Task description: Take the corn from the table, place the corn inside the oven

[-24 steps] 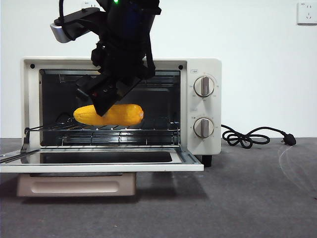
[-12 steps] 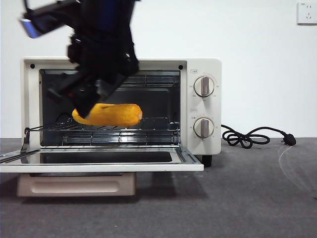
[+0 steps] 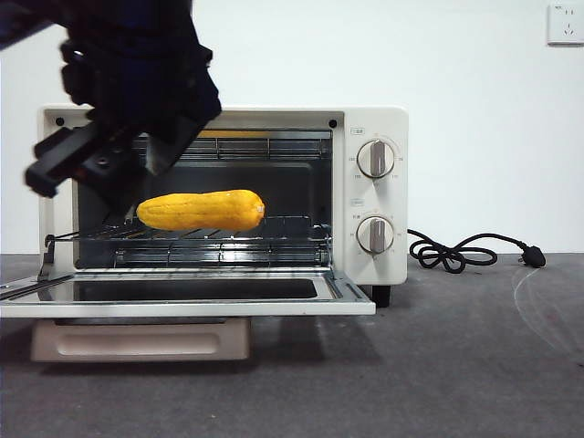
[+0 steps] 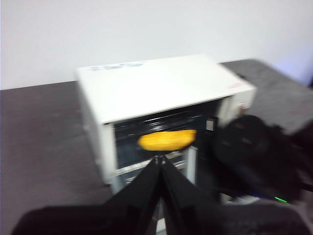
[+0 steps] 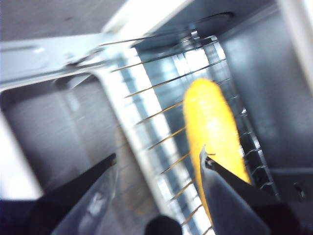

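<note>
Glossy yellow-orange corn [image 3: 201, 210], tapered

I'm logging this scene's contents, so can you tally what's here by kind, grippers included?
Corn: 1, lying on the oven rack
Oven: 1, door open
Oven knobs: 2
Power cord: 1, on the table
Wall socket: 1
Grippers: 2, the right gripper open beside the corn, the left gripper shut
Total: 8
</note>
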`<action>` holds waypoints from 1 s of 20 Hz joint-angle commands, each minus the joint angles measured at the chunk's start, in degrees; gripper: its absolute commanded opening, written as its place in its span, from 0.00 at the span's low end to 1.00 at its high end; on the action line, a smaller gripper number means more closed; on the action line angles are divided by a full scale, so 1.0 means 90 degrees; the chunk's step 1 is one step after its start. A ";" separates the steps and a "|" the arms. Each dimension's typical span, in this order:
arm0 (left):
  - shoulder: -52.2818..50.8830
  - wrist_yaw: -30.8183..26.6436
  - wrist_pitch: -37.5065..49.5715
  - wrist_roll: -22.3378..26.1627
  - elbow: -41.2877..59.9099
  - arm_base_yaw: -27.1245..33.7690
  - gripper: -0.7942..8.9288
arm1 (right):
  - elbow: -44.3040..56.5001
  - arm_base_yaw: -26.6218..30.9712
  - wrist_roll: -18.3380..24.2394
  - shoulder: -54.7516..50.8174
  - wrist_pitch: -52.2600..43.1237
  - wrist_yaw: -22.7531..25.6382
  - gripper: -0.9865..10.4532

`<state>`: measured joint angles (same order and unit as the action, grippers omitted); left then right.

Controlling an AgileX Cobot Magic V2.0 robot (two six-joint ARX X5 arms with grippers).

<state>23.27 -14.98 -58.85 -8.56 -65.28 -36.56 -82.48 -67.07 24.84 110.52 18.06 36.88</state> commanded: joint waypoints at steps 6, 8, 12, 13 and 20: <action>0.0884 -0.1518 0.0440 0.1166 0.0019 -0.0017 0.07 | 0.0051 -0.0537 -0.1171 -0.0590 0.1032 -0.0005 0.33; 0.1110 -0.1494 0.0661 0.1248 0.0019 -0.0017 0.07 | 0.0051 -0.0673 -0.1455 -0.0784 0.1413 -0.0015 0.33; 0.1535 -0.1472 0.1137 0.1535 0.0019 -0.0012 0.07 | 0.0051 -0.0918 -0.1987 -0.1282 0.2339 -0.0236 0.32; 0.1625 -0.1433 0.1195 0.1554 0.0019 -0.0007 0.07 | 0.0051 -0.0959 -0.2084 -0.1416 0.2543 -0.0321 0.29; 0.2239 -0.0544 0.1025 0.1649 0.0019 0.0410 0.07 | 0.0051 -0.1052 -0.2409 -0.2599 0.3713 -0.0882 0.08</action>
<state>43.22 -21.08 -49.54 5.45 -65.28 -33.45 -82.43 -76.55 4.84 87.77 51.27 29.15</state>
